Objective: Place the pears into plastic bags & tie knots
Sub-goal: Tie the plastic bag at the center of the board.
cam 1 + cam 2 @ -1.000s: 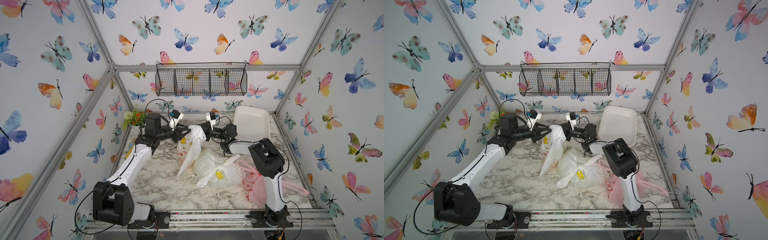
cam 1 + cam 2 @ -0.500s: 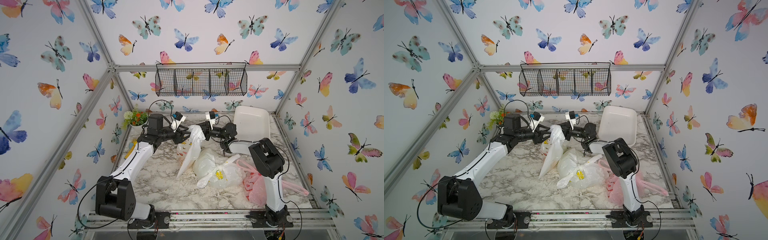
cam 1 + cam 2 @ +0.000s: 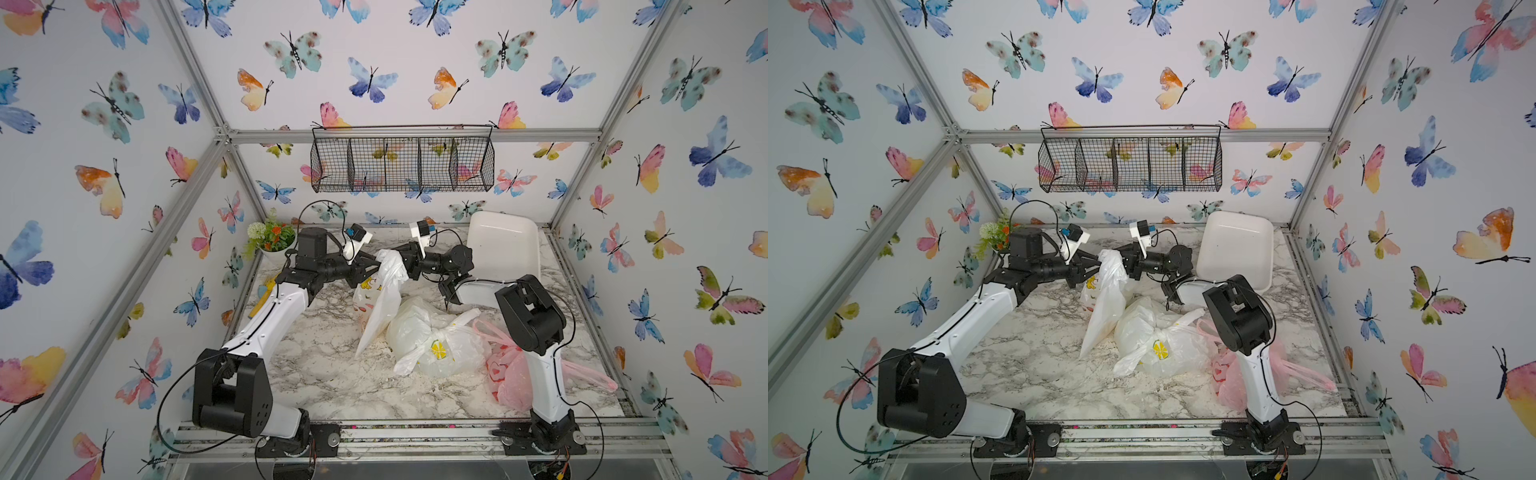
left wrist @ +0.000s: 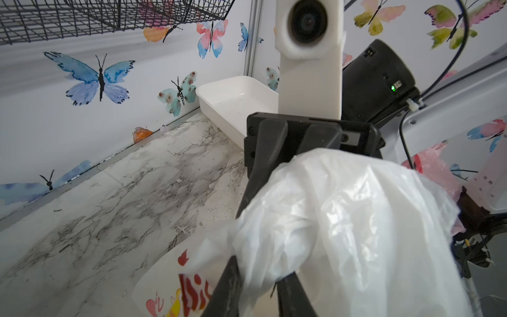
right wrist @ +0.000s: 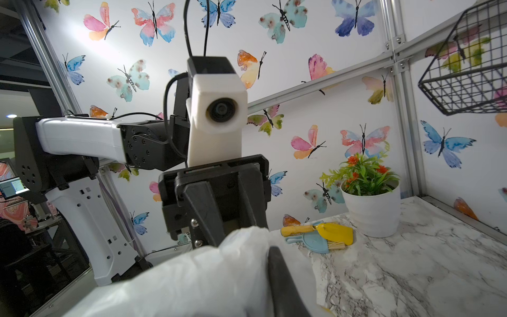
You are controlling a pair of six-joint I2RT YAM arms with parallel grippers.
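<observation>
Left end effector (image 3: 374,266), right end effector (image 3: 400,261) both clamp doodle bag (image 3: 380,316) top, lifted off counter (image 3: 316,365), likely for knotting.

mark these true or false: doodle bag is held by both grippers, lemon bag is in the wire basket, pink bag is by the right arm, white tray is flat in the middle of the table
1. The doodle bag hangs with its bunched top pinched by the left gripper and the right gripper. True.
2. The lemon bag sits in the wire basket. False: it lies on the table, in the middle.
3. The pink bag lies beside the right arm, near its base. True.
4. The white tray lies flat in the middle of the table. False: it stands tilted in the back right corner.
</observation>
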